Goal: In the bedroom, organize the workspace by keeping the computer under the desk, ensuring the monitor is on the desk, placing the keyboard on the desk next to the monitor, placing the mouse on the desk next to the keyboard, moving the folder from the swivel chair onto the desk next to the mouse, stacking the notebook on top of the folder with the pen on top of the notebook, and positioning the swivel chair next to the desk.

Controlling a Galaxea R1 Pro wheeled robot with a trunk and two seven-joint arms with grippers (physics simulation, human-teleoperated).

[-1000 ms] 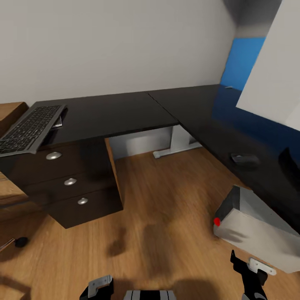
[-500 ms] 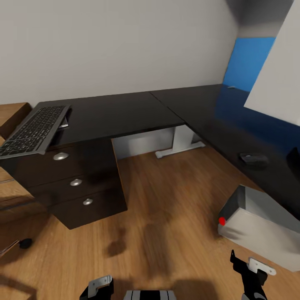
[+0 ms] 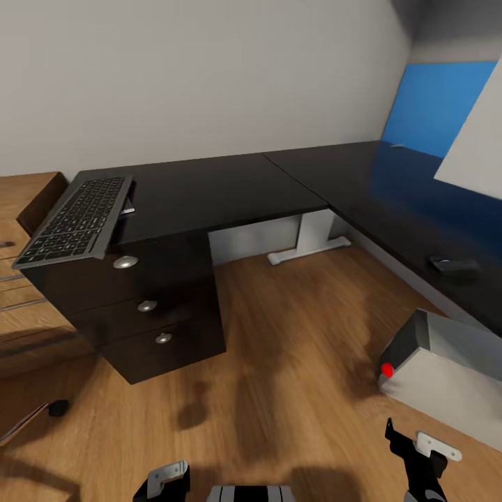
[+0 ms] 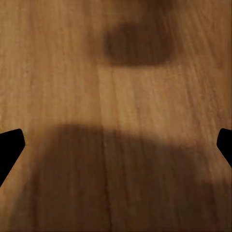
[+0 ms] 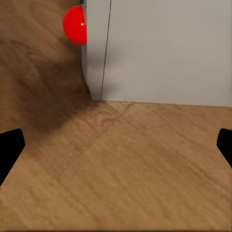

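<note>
Keyboard [image 3: 78, 220] lies tilted on the left end of the black bench [image 3: 230, 185], overhanging the drawers [image 3: 143, 300]; mouse [image 3: 453, 264] sits on the bench's right wing. A grey box with a red dot [image 3: 440, 373] (likely the computer) lies on the wood floor [image 3: 293, 362]. Left claw [image 4: 116, 145] and right claw [image 5: 116, 150] are both spread wide, holding nothing.
</note>
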